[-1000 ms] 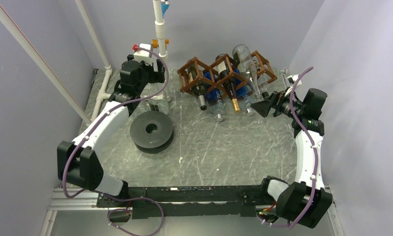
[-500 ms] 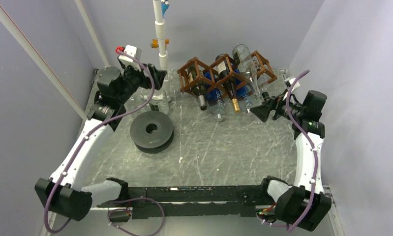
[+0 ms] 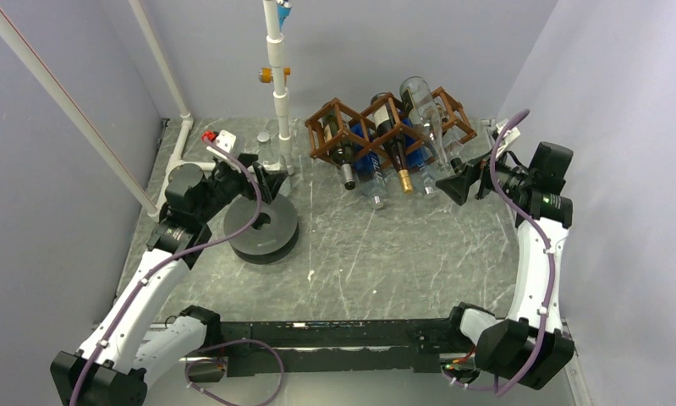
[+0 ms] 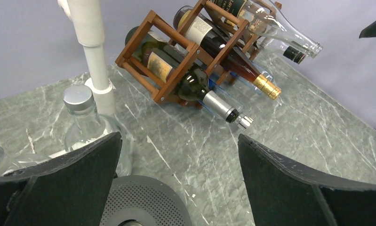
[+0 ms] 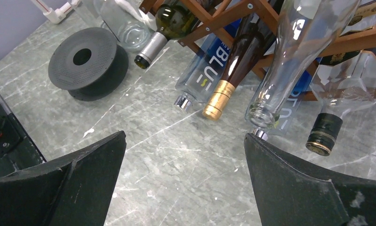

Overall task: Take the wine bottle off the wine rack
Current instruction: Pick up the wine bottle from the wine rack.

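1. Right wrist view: wine bottle, dark glass with gold foil, top centre of frame. It lies in the wine rack, neck sloping down and out toward the tabletop. Which bottle is the target is my guess; the green bottle with silver cap to its left also looks like wine.
2. Handling, judged: rigid glass, smooth and slippery, heavy if full, shatters if dropped. No give under a squeeze.
3. Where to hold, judged: the exposed neck just above the foil, the only part clear of the wood. Pull along the cell axis; the body's weight will tip it once it leaves the cell.
4. Neighbours crowd it: blue bottle just beside on the left, clear bottle just beside on the right with its mouth near the tabletop. Whether they touch it: cannot tell.
5. Right end effector released, jaws wide, empty, near the necks, touching none.
6. Left end effector released, empty, left of centre in the top view by the black disc, well apart from the rack.
7. Capped bottle stands upright by the white pipe, upper left of the left wrist view.
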Robot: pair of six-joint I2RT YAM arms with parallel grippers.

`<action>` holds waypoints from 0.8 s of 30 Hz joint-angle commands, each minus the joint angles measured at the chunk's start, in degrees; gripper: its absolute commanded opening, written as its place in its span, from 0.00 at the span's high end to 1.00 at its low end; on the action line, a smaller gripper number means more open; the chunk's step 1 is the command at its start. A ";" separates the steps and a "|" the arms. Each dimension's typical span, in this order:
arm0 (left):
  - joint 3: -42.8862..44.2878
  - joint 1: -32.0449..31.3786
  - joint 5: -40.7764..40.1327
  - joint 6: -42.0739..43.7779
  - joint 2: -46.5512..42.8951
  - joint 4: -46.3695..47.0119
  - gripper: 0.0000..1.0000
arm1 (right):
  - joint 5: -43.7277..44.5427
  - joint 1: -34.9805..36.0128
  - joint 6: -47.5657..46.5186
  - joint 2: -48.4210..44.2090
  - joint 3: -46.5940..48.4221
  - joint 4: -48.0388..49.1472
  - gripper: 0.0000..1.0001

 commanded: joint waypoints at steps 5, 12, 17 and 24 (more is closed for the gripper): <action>-1.17 0.20 2.74 2.94 -1.46 4.64 0.01 | -1.83 -0.32 -4.92 4.87 8.99 -6.53 0.00; -1.46 0.20 2.79 4.33 -1.28 4.76 0.01 | 1.21 -0.31 0.44 7.49 11.91 -1.79 0.00; -1.73 0.20 4.54 3.25 -0.80 5.58 0.01 | 1.96 0.23 0.77 9.76 14.21 -1.95 0.00; -1.88 0.11 4.59 2.83 -0.53 5.83 0.01 | 5.58 1.70 0.07 11.69 16.12 -2.67 0.00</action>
